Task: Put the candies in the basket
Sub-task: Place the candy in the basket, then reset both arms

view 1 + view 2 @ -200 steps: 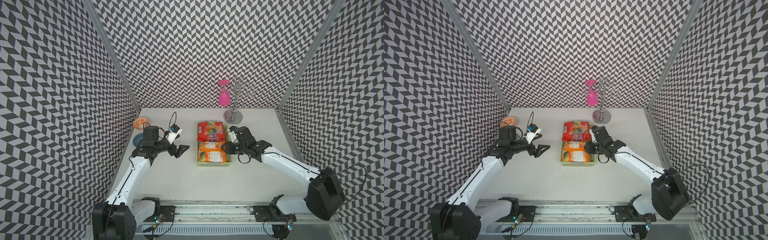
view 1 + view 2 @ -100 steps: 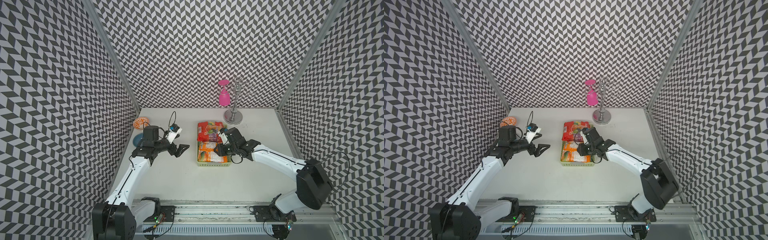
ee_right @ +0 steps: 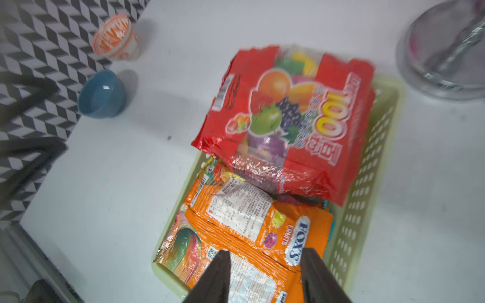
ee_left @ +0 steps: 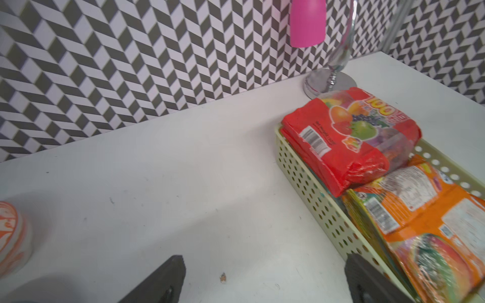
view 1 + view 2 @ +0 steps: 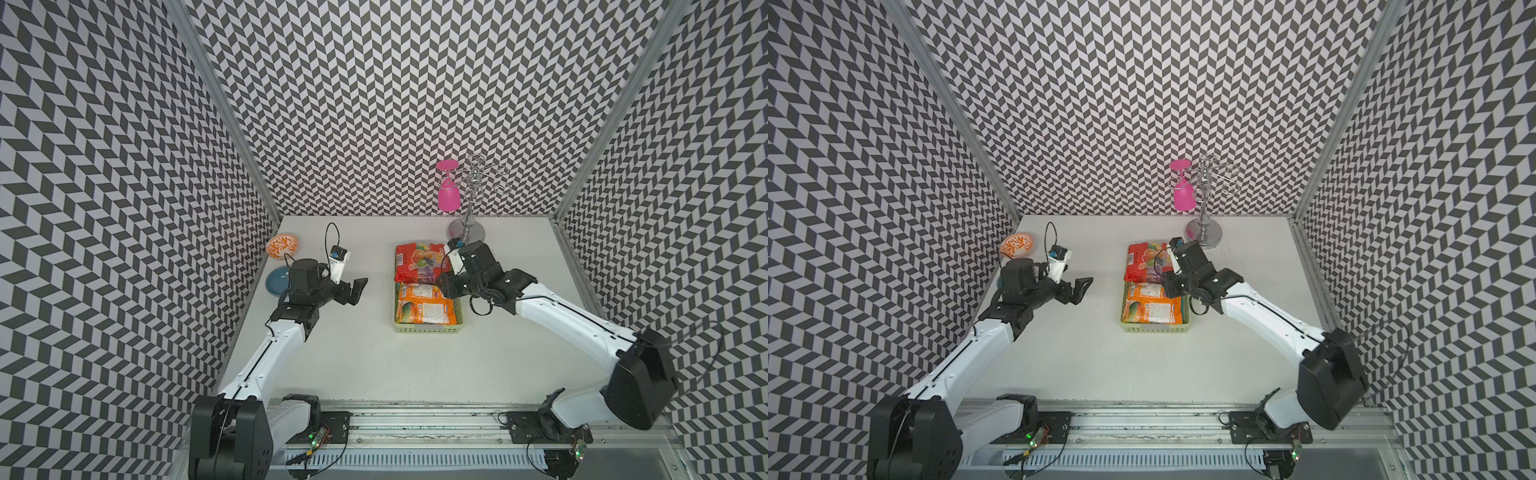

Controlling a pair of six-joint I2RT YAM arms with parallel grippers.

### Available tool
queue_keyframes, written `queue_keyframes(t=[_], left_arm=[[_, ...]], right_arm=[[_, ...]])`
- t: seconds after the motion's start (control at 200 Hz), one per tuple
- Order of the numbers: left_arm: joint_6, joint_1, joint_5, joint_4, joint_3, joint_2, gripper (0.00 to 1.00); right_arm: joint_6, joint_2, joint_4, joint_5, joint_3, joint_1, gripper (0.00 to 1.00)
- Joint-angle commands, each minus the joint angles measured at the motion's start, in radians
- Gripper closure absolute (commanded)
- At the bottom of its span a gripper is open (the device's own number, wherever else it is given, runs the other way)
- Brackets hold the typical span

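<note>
Right end effector [image 3: 265,262]: spread, nothing between its 2 dark fingers; it hangs well above the near half of the basket, above an orange bag. The tips are clear of the foil.
Left end effector [image 5: 355,289]: spread wide and empty, held above bare worktop [image 5: 374,365] to the left of the basket.
Basket [image 5: 428,329]: pale green, lattice-sided, right of the worktop's centre, long side running near to far.
Candies: at least 2 orange bags [image 3: 252,223] lie flat in the near half; a teal edge shows beneath them at the right wall. The red bag [image 3: 288,126] rests on top at the far end, tilted, overhanging the far rim and a little of the left rim.
Loose candies: none seen on the worktop in both top views.
Bystanders: orange patterned bowl [image 5: 282,245] and blue bowl [image 5: 277,280] at the far left; chrome stand [image 5: 467,226] with a pink glass [image 5: 449,195] just beyond the basket.
Step in hand: probably the let-go after setting a bag down.
Progress: likely close to done.
Next move: lift the right end effector further up from the bags, then judge whether the red bag needs a nudge toward the near side.
Risk: glossy foil may slide; the red bag could slip off the far rim.
</note>
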Motion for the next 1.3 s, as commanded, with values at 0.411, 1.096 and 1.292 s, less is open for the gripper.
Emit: queue_keyframes(t=[0.411,1.096,1.292], left_arm=[[-0.131,0.044,-0.182,0.724,-0.262,0.133,0.01],[-0.192,0.147,-0.202,1.242,-0.462,0.318,0.01],[-0.196,0.152,-0.189,1.359,-0.485,0.395,0.01]], right_arm=[[-0.265,-0.443,0.517,0.303,-0.413,-0.216,0.01],[-0.314,-0.381,1.004,0.287,-0.764,-0.385,0.01],[-0.304,-0.297,1.136,0.276,-0.818,-0.435,0.01]])
